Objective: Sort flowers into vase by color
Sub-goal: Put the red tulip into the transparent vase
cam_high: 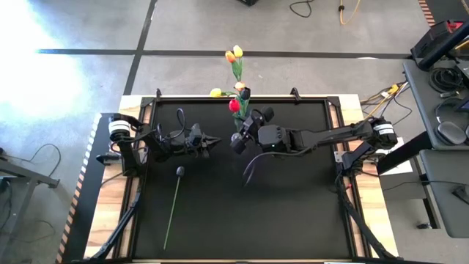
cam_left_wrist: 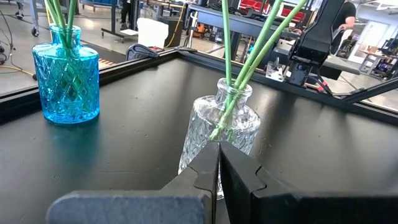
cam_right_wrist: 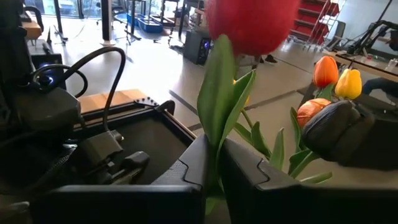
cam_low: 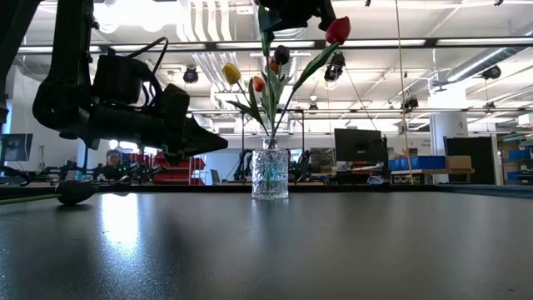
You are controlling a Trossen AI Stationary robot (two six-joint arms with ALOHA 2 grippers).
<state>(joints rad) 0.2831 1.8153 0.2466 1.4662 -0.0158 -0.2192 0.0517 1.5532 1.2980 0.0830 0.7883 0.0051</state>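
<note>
A red tulip is held high by my right gripper, above the clear glass vase near the table's far edge. Its stem slants down toward that vase's mouth, where other stems stand. A blue vase with stems stands beside it. Orange, yellow and dark heads rise from the vases. One dark-headed tulip lies flat on the table, stem pointing to the near edge. My left gripper hovers shut, just short of the clear vase. My right gripper pinches the red tulip between its two fingers on the green leaf and stem just below the red head. The head stands above the fingertips, lifted well clear of the table. The stem's lower part is hidden from this view.
The black table top has a raised frame along its far edge. The loose tulip's stem crosses the left near part of the table. Behind the table lie a workshop floor, benches and cables.
</note>
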